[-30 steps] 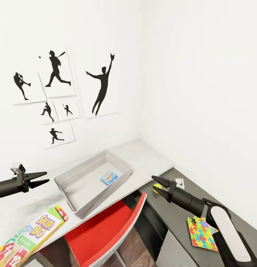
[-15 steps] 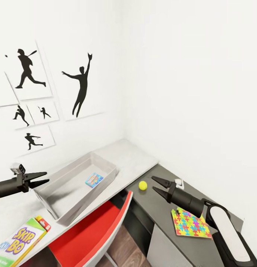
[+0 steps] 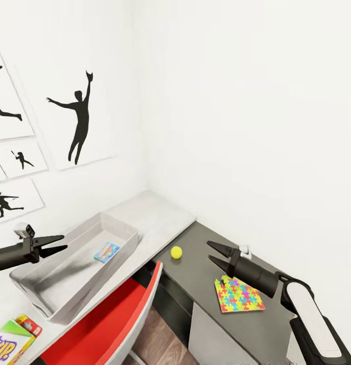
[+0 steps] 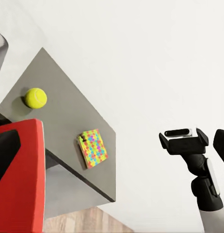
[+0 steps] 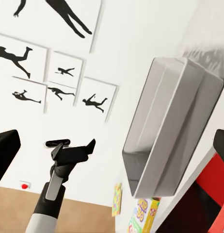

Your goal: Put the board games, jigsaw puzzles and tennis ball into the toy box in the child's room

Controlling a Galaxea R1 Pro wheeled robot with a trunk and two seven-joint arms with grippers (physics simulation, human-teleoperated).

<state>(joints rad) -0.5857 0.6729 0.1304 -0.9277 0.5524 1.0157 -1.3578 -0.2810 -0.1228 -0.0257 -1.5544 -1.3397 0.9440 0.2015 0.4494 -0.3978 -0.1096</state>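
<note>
On dark side unit [image 3: 256, 314], one tennis ball [image 3: 176, 252], one jigsaw puzzle [image 3: 238, 294]; both hands, left hand [image 3: 57, 243], right hand [image 3: 213, 253], spread, empty.

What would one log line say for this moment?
left claw: open, empty | right claw: open, empty | tennis ball and jigsaw puzzle: on dark side unit | toy box: holds one small item
</note>
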